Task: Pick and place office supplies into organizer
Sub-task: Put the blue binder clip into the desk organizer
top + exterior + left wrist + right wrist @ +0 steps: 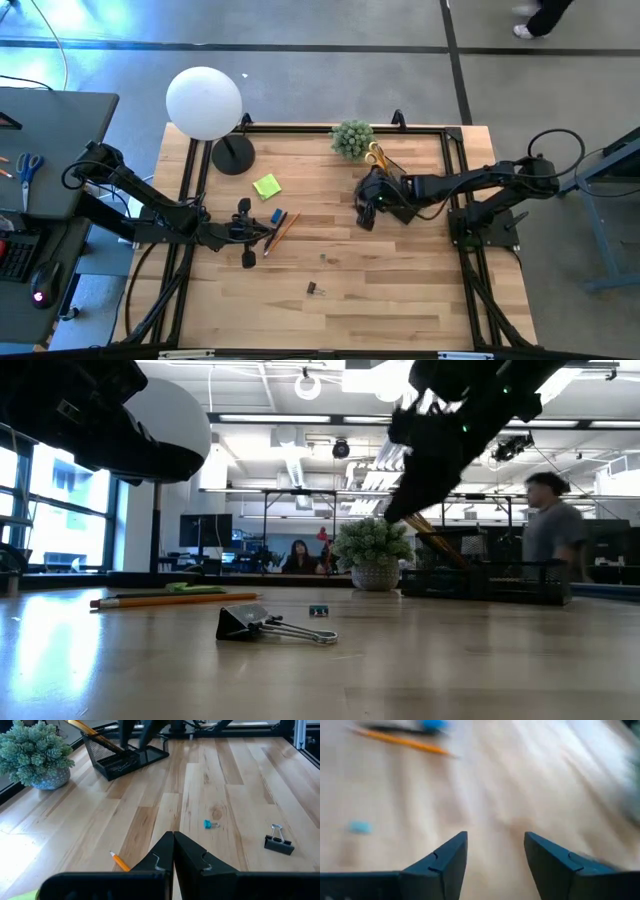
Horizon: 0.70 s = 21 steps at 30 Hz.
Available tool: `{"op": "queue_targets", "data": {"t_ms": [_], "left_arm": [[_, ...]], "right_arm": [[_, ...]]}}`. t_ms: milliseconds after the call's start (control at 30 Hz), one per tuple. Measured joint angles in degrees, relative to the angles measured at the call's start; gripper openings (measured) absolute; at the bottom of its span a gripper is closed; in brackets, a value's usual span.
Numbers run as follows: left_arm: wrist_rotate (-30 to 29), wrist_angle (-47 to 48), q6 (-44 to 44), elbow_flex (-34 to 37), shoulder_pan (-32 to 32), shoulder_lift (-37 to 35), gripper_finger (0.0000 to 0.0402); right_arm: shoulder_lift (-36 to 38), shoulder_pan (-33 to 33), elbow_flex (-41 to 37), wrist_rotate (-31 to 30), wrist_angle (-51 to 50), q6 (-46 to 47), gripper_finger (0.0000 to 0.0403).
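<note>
The right gripper (495, 857) has its jaws spread apart with nothing between them, hanging over bare wood just beside the black organizer (125, 757), which already holds the yellow-handled scissors (376, 155). The left gripper (173, 851) has its jaws pressed together, empty, above the orange pencil (283, 229). A binder clip (314, 288) lies well apart on the table (400, 300), near its front edge.

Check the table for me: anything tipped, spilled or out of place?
Nothing looks spilled or damaged. The organizer stands upright with the yellow-handled scissors in it; the pencils and binder clip simply lie loose on the table.
</note>
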<state>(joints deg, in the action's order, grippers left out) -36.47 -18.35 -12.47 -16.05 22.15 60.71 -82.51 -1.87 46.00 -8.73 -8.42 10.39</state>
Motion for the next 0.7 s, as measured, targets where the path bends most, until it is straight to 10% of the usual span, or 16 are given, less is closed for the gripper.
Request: {"op": "queue_targets", "data": {"t_ms": [700], "left_arm": [[0.0,-1.2,0.2,0.0,0.0,0.0,0.0001]], "right_arm": [[-26.6,14.9,0.0,2.6,42.6,-2.2,0.0153]]}}
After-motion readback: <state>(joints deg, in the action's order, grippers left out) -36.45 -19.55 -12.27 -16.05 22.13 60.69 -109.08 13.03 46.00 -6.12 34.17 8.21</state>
